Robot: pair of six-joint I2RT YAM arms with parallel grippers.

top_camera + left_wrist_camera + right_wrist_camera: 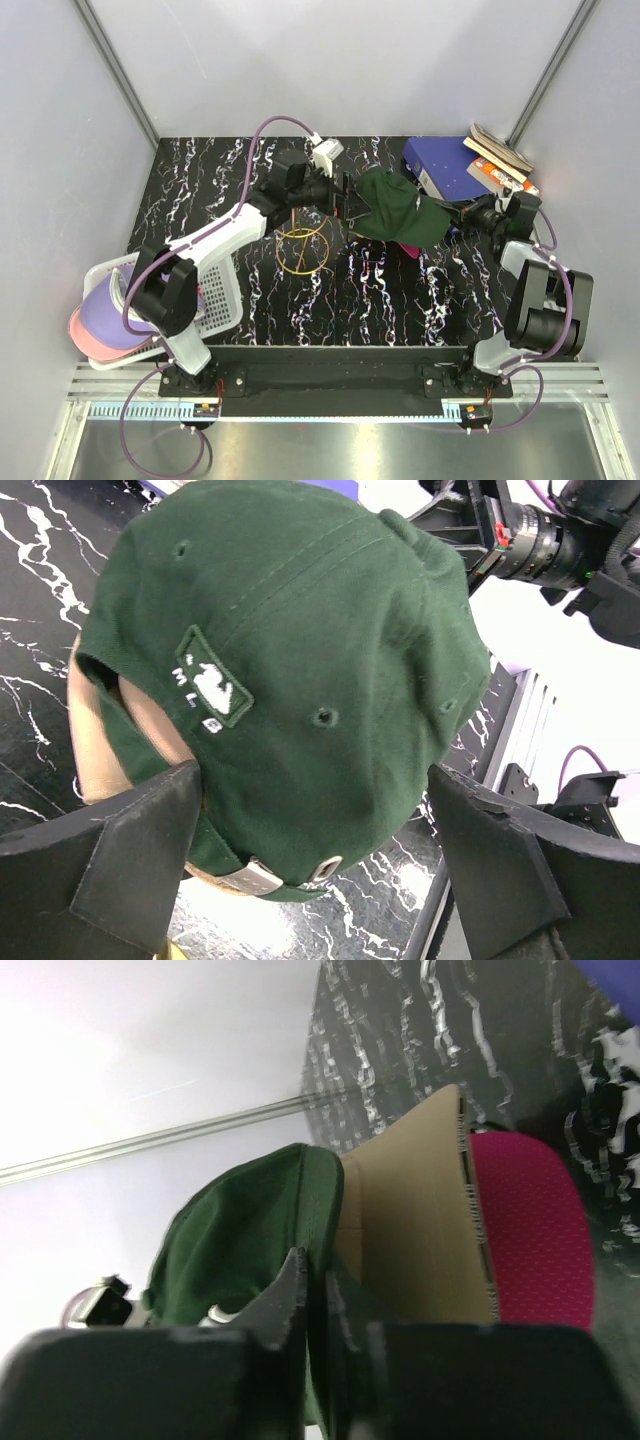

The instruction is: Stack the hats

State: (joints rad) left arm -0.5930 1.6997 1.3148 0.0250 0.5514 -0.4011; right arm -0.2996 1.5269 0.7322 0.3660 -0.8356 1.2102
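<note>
The green cap (395, 205) lies over a tan cap (95, 750) and a magenta cap (530, 1230), near the back right of the black surface (400, 300). The right end effector (315, 1290) is pinched tight on the green cap's edge. The left end effector (315, 860) has its fingers wide apart, one on each side of the back of the green cap, with nothing gripped.
</note>
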